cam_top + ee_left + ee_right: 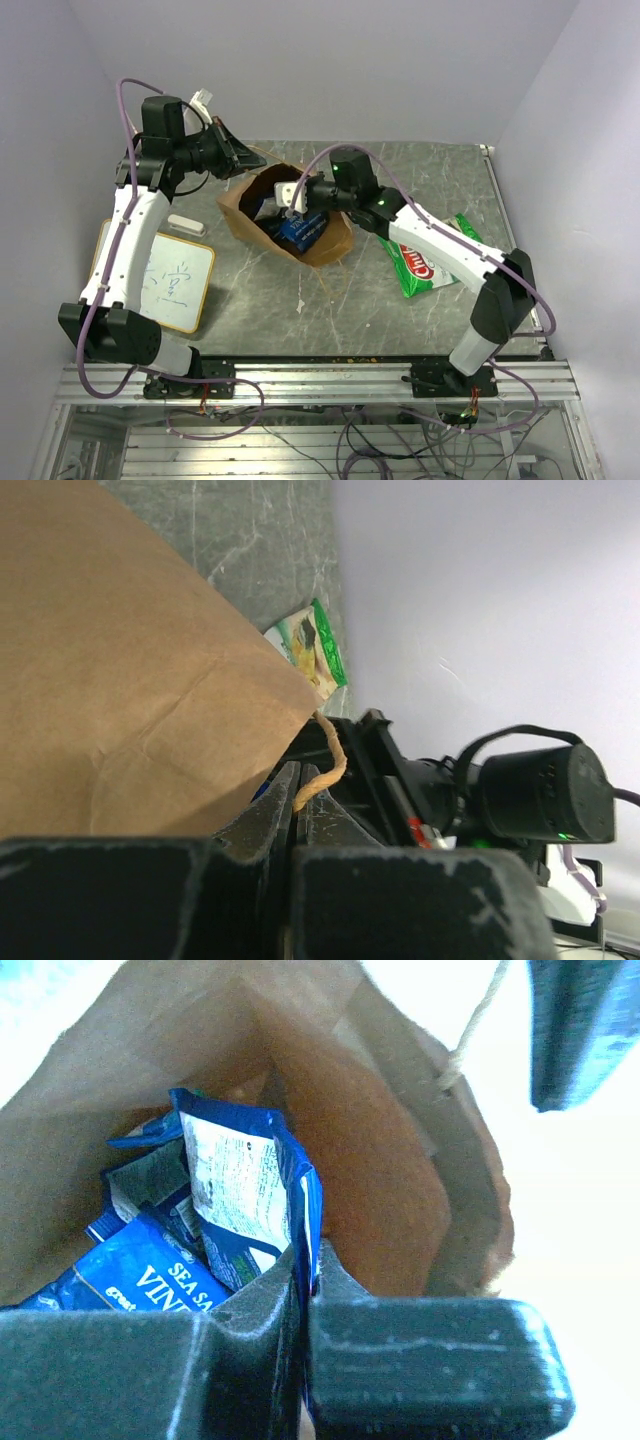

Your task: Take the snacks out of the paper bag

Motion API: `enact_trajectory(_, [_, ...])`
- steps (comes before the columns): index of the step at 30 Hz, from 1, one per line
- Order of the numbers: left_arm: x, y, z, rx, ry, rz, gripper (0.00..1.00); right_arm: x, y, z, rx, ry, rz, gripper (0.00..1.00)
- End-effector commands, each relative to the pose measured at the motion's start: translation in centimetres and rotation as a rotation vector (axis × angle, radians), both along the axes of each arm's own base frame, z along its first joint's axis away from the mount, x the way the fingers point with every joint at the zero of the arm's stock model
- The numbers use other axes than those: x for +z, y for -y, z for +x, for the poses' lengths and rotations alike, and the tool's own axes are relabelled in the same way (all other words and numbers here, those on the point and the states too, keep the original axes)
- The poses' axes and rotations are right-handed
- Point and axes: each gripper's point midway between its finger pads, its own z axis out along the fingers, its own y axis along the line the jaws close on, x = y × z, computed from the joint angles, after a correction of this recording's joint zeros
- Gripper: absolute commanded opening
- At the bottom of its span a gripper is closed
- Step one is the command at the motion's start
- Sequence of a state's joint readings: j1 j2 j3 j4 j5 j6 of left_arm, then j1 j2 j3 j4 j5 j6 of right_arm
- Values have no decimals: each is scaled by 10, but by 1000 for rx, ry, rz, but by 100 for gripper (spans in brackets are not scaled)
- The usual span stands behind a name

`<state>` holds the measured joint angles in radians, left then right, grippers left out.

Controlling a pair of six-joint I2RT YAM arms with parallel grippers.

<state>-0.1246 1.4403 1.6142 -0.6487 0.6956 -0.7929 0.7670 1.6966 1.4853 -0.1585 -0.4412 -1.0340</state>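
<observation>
right gripper (pixel 305 1265) clamped on top edge of a blue packet (pixel 245 1185) inside paper bag (pixel 238 212), mid-frame on counter (pixel 260 300); left gripper (pixel 300 800) pinched shut on string handle (pixel 333 755); packets likely light, crinkly, slippery, so grab the crimped seam; count: at least two blue in bag, one green-white packet (pixel 432 265) out at right, one bag

Left claw (pixel 300 785) pinched on string handle (pixel 331 760), arm raised. Right claw (pixel 305 1270) clamped on blue packet (pixel 240 1190), wrist down.

Blue packet (pixel 130 1270) reads "SEA SA" over "VIN"
</observation>
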Motion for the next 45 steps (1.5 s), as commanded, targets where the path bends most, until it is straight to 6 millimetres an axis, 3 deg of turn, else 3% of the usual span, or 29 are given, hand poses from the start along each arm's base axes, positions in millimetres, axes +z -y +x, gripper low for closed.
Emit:
enact_trajectory(1, [8, -5, 3, 23, 22, -5, 7, 55, 15, -20, -6, 9, 109, 0])
enact_trajectory(5, [6, -6, 2, 35, 21, -22, 7, 106, 34, -37, -25, 68, 205, 0])
enact_trajectory(14, [2, -10, 2, 54, 13, -11, 7, 198, 90, -81, -78, 214, 435, 0])
enact_trajectory(17, [0, -10, 2, 54, 12, -14, 7, 220, 116, -77, -194, 266, 516, 0])
enact_trajectory(19, [0, -9, 1, 51, 11, -15, 7, 230, 140, -62, -350, 284, 579, 0])
enact_trajectory(21, [1, -9, 0, 50, 14, -16, 7, 226, 169, -40, -542, 282, 623, 0])
enact_trajectory(23, [2, -9, -1, 48, 16, -18, 7, 210, 200, -17, -743, 244, 627, 0])
enact_trajectory(25, [2, -9, -3, 46, 18, -17, 7, 179, 227, 4, -887, 178, 601, 0])
enact_trajectory(29, [3, -9, -5, 42, 21, -12, 7, 94, 285, 33, -1102, 20, 493, 0])
enact_trajectory(31, [3, -9, -6, 40, 23, -13, 7, 52, 312, 38, -1199, -28, 393, 0])
enact_trajectory(32, [3, -9, -6, 38, 23, -13, 7, 31, 322, 39, -1242, -57, 340, 0])
enact_trajectory(35, [3, -9, -6, 36, 23, -11, 7, -15, 376, 34, -1462, -134, 238, 0])
enact_trajectory(39, [1, -8, -6, 32, 20, -16, 7, -42, 437, 16, -1687, -181, 146, 0])
enact_trajectory(42, [0, -7, -5, 29, 16, -21, 7, -69, 453, -3, -1712, -184, -1, 0])
enact_trajectory(45, [1, -7, -4, 27, 16, -24, 7, -98, 446, -18, -1665, -274, -72, 0])
